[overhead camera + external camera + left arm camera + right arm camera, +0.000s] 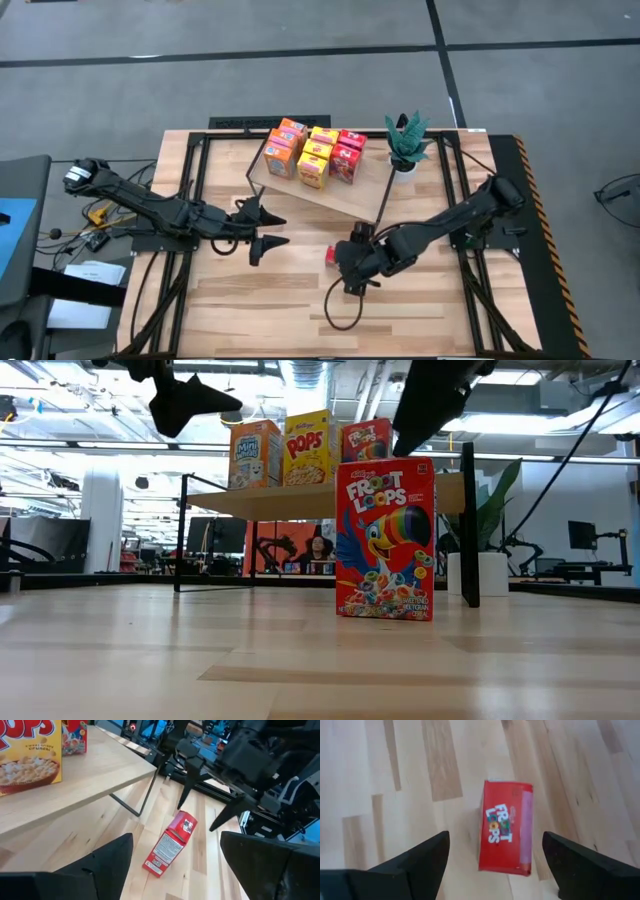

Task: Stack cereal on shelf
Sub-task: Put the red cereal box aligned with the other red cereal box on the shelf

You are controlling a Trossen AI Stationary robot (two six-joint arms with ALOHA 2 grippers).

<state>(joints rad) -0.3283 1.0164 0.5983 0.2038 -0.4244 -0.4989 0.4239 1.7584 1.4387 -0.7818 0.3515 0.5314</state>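
Red cardboard box stood upright on plank table.
Right gripper held open directly above it; left gripper open beside the shelf.

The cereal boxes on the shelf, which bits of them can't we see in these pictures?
- High view: the boxes on the shelf show their tops and fronts, but the print is too small to read.
- Low view: the Froot Loops box on the table stands in front and covers the lower part of a red box behind it.
- Left wrist view: the yellow Pops box is cut off by the picture's edge.
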